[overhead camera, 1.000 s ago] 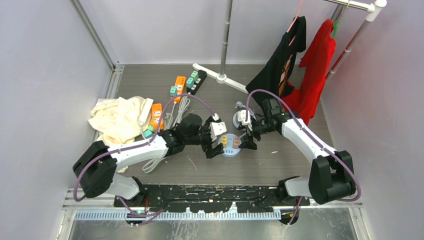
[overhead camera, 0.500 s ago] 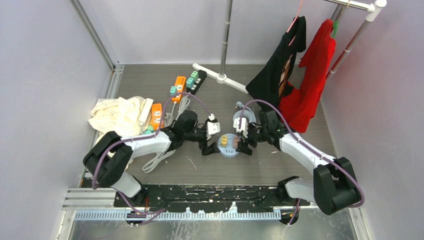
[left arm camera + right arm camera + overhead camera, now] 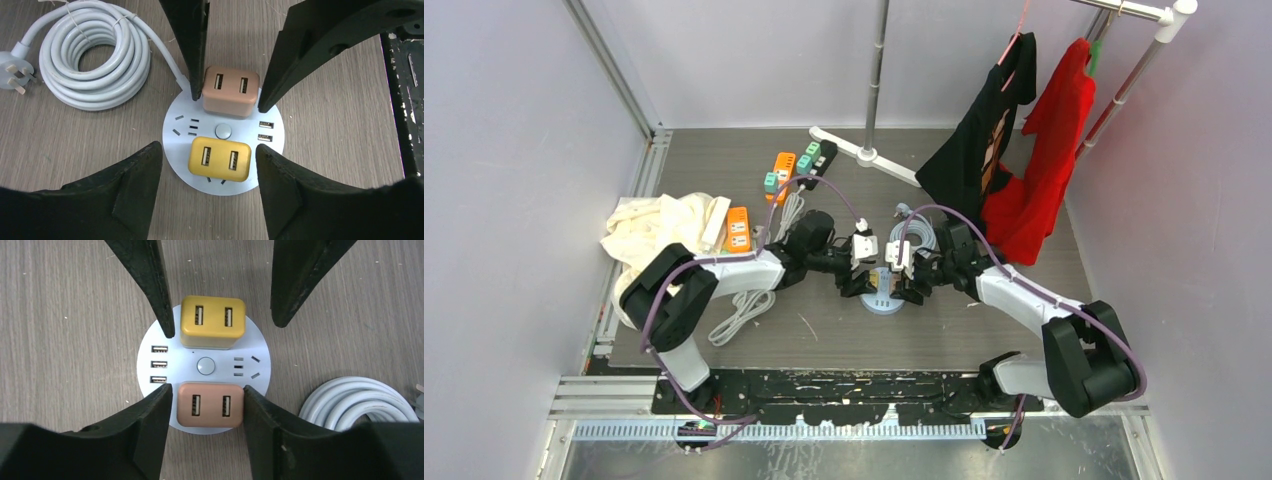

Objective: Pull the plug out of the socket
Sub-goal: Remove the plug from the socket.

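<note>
Now both arms are meeting over the round white socket (image 3: 222, 371), which is sitting on the wood-grain table (image 3: 60, 315). Seen from the left wrist, the yellow plug (image 3: 220, 160) is sitting at six o'clock of the socket's centre button (image 3: 223, 131), and the pink plug (image 3: 210, 411) is sitting at twelve o'clock, both seated in the socket. The left gripper (image 3: 210, 150) is straddling the yellow plug with jaws released: one finger (image 3: 130, 200) is standing clear at nine o'clock, the other just beside the plug at three o'clock. The right gripper (image 3: 207, 390) is closing around the pink plug, its fingers (image 3: 145, 440) near both flanks at nine and three o'clock. A coiled white cable (image 3: 95, 60) is lying at ten o'clock of the socket, near it.
</note>
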Tool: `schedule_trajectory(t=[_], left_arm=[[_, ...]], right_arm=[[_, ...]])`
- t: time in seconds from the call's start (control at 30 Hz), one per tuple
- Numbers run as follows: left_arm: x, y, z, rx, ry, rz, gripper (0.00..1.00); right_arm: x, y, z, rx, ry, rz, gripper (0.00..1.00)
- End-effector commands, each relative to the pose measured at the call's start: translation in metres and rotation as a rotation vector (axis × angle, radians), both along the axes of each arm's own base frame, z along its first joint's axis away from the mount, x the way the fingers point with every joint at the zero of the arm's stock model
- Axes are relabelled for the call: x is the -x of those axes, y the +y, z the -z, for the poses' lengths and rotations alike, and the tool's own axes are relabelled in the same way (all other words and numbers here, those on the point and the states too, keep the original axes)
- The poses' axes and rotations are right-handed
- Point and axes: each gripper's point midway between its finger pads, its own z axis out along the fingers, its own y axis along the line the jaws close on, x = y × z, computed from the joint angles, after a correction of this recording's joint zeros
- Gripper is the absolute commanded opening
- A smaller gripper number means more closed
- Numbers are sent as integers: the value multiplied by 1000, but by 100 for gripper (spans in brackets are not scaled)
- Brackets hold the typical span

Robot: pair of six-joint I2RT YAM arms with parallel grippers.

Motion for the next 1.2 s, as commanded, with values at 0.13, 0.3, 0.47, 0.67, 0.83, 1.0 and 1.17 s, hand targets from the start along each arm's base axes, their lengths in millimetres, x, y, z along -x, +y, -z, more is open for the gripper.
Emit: schedule_trajectory(t=[0.13,0.3,0.47,0.67,0.83,1.0,1.17], left_arm=[[1,-16,-8,53,37,52,64],[6,-14,-3,48,59,59,62],[10,-18,1,36,107,82,16],[17,-15,13,2,109,79,0],[18,-7,29,-42,120,57,0],[19,-1,42,-76,126,41,0],[20,1,48,-95,130,34,0]], right_arm=[[-1,9,-11,-40,-54,-58,42],[1,9,-12,-43,-50,-61,32],[4,12,-14,-58,-29,-73,21],[-12,19,-25,-108,-27,-7,5],[-15,-10,-21,-57,-42,1,1],[14,-32,-1,69,-77,-145,1],[27,-8,2,56,-88,-224,1]])
